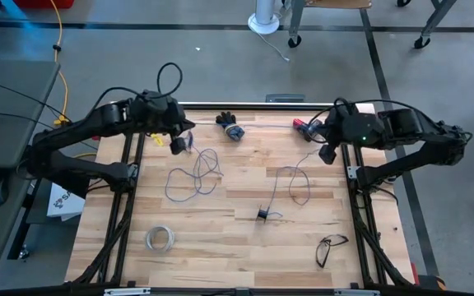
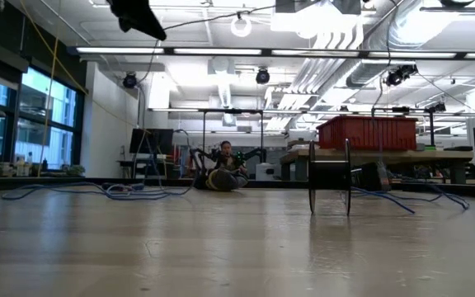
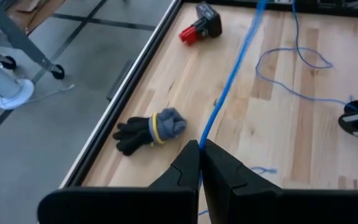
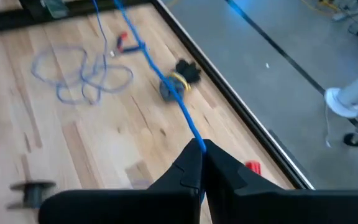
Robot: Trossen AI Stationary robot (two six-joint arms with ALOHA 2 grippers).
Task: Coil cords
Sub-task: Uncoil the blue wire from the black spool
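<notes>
Both grippers are pinched shut on the thin blue wire (image 3: 229, 93) — the left gripper (image 3: 199, 163) near the table's (image 1: 220, 255) far-left edge, the right gripper (image 4: 201, 163) near the far-right. Loose wire loops lie between them, and the small dark spool (image 1: 263, 215) stands mid-table, well away from a rolled glove (image 3: 151, 129).

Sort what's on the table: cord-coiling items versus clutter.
For the job: thin bluish-grey wire; small dark round spool; left gripper and right gripper, both pinching the wire.

Lying about: rolled dark glove; whitish tape ring; black-framed glasses; red-and-black tool.
</notes>
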